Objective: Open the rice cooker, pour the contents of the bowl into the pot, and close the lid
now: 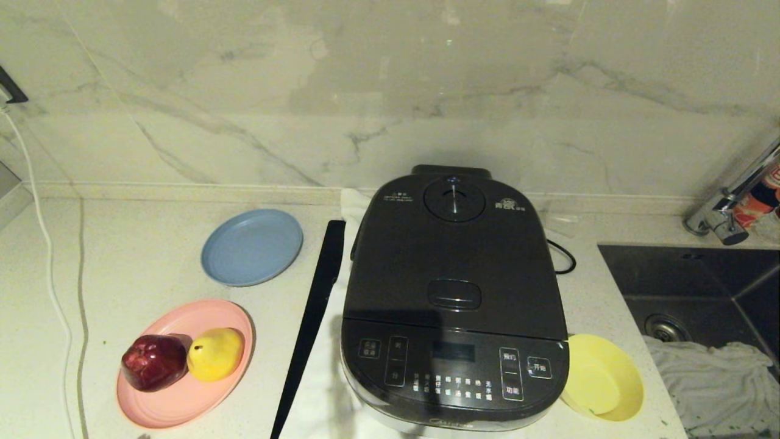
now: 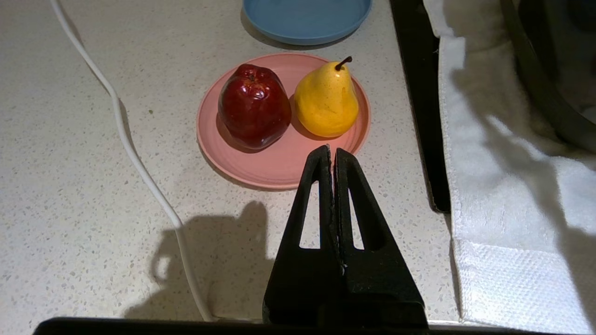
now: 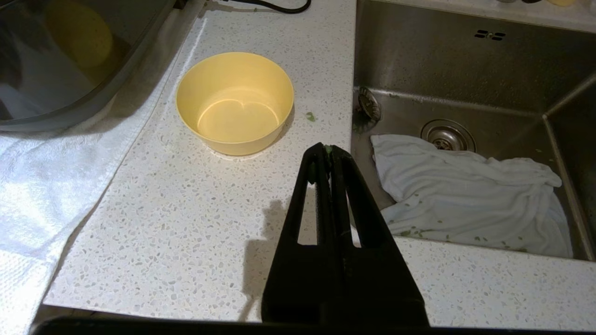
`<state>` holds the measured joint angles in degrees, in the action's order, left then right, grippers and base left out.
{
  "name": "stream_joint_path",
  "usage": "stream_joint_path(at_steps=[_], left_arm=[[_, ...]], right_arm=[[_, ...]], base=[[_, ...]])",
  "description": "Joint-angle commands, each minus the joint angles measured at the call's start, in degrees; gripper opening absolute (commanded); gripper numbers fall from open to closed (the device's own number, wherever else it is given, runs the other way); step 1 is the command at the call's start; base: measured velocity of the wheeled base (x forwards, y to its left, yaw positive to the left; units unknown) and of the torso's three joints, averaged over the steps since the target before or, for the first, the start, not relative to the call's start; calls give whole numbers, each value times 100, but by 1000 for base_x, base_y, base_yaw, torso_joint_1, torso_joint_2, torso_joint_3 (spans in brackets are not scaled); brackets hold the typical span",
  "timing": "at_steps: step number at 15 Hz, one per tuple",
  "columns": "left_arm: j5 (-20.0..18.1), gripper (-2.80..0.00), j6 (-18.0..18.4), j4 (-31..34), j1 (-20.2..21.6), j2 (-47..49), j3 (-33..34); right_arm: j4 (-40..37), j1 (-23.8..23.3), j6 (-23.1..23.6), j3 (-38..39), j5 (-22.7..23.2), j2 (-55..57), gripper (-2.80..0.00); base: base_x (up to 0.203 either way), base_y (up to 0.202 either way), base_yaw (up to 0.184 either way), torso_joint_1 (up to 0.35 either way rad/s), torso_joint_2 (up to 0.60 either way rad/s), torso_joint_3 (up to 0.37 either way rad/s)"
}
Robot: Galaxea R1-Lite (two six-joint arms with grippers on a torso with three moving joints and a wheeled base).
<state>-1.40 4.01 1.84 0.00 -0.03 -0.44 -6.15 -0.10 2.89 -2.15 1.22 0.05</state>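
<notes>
Head view shows the cooker (image 1: 454,299) centred, lid (image 1: 454,256) down, empty bowl (image 1: 603,378) at its 4 o'clock. Both grippers, left (image 2: 332,151) and right (image 3: 324,150), hover pinched together, holding nothing. Judging by this, the task looks finished; confirm the lid latched, then keep the arms clear.

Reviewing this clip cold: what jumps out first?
The big dark rice cooker fills the counter's centre, its lid shut. Right of it stands the yellow bowl, empty. On the left, a pink plate carries a red apple and a yellow pear.
</notes>
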Motion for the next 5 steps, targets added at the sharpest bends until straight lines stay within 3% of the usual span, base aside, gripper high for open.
stream_joint_path(at_steps=[1,5], left_arm=[[0,-280,3,0,0,3,0],[0,-280,3,0,0,3,0]], right_arm=[[44,1,1,12,1,13,-280],[35,5,8,9,1,13,-280]], base=[[0,0,0,0,0,0],[0,0,0,0,0,0]])
